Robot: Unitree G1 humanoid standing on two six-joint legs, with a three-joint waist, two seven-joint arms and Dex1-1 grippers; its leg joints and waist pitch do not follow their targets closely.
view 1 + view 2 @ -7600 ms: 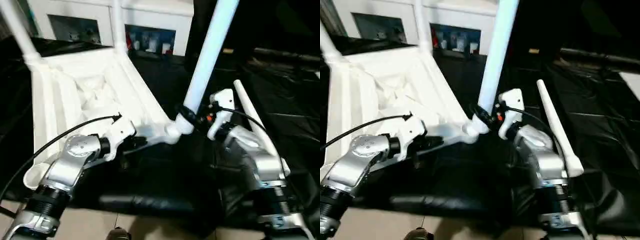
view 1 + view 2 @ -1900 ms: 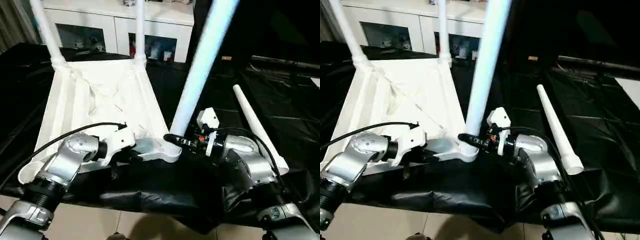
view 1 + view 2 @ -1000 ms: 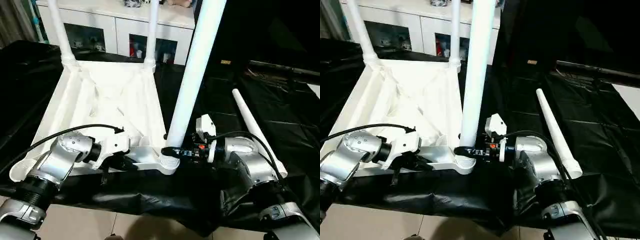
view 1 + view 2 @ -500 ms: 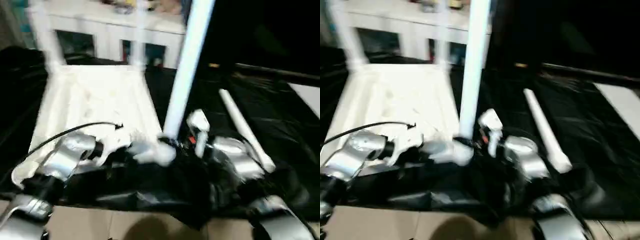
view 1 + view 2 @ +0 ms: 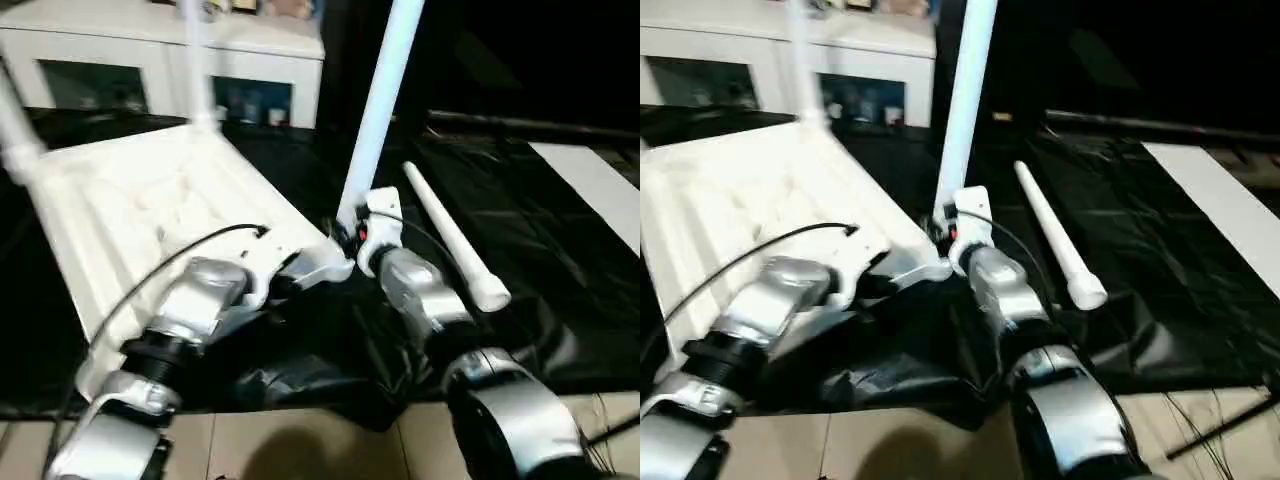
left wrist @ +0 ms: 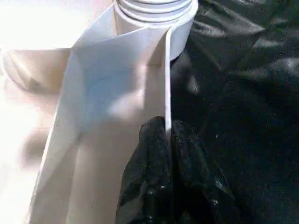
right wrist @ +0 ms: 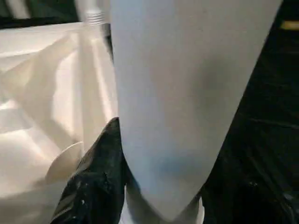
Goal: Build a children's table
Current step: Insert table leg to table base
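While three legs (image 5: 378, 110) stand, one leg (image 5: 450, 238) lies.

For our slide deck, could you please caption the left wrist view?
Left hand pinching the thin edge of the tabletop just below a corner socket.

Upright leg (image 5: 378, 110) top beyond frame edge

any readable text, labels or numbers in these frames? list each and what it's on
None readable.
Tabletop, upright leg and loose leg: plain white, no print or marks.
Items behind the cabinet glass doors: too blurred to read.
Small red spot on the right gripper housing: a coloured part, no legible characters.
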